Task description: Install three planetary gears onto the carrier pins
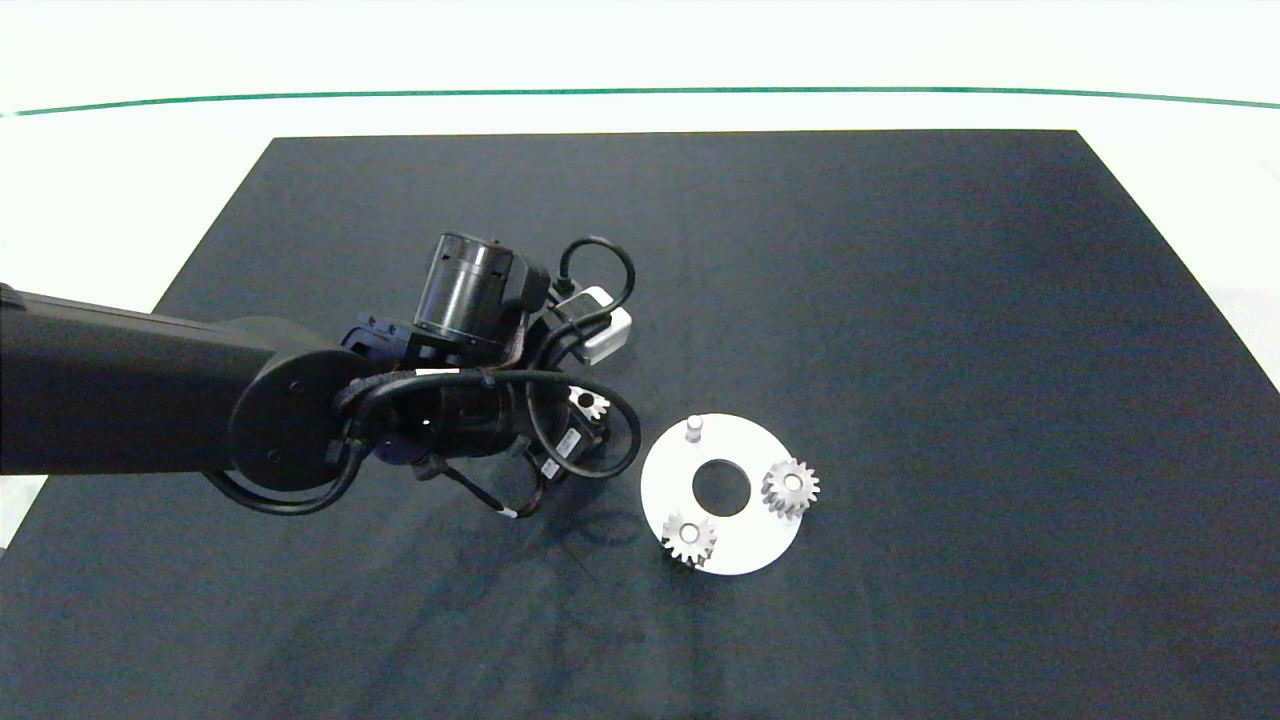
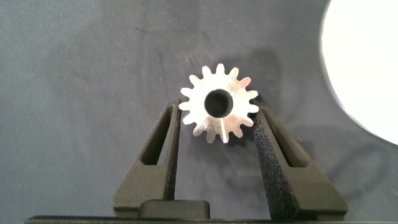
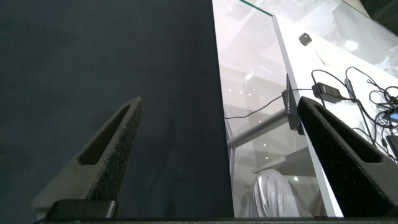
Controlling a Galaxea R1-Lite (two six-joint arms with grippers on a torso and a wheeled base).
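Your left claw (image 2: pixel 217 130) grips the third planetary gear (image 2: pixel 219 104), left of centre in the head view, just left of the white disc (image 1: pixel 760 550). Two gears (image 1: pixel 790 487) (image 1: pixel 689 538) sit on their pins; one carrier pin (image 1: pixel 694 429) stands bare. Your right claw (image 3: pixel 224 162) hangs released past the counter's (image 3: pixel 249 81) edge.

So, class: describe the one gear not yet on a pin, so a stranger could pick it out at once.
Start at the black mat and find the white disc. Just beside the disc's far-left edge, the left hand grips a small toothed gear between its fingers. Unlike the two gears sitting on the disc, this one is off it.
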